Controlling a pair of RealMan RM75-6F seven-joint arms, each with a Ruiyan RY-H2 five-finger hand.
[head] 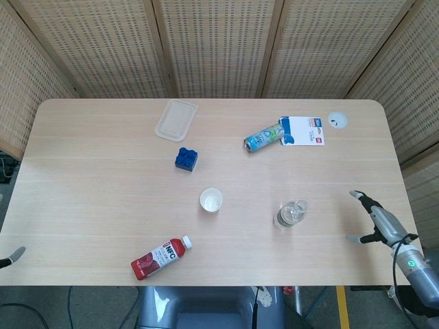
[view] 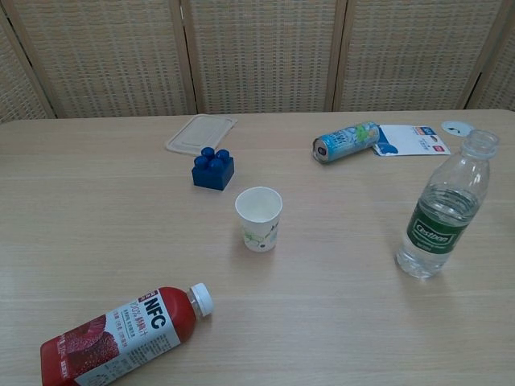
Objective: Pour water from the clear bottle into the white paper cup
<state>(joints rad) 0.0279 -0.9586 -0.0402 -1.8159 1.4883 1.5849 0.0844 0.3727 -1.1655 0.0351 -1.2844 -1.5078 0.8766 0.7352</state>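
Observation:
The clear bottle [head: 290, 214] [view: 445, 211] stands upright and uncapped on the table, with a green label and partly filled with water. The white paper cup [head: 211, 200] [view: 259, 219] stands upright to its left, well apart from it. In the head view my right hand [head: 374, 219] hovers over the table's right part, right of the bottle, with its fingers apart and nothing in them. It does not touch the bottle. Only a grey tip of my left hand [head: 10, 258] shows at the left edge. Neither hand appears in the chest view.
A red juice bottle [head: 160, 258] [view: 121, 334] lies at the front left. A blue brick [head: 186, 158] [view: 213, 168] and a clear lid [head: 175, 120] sit behind the cup. A lying can [head: 263, 136], a blue-white card [head: 302, 130] and a white disc [head: 337, 120] are at the back right.

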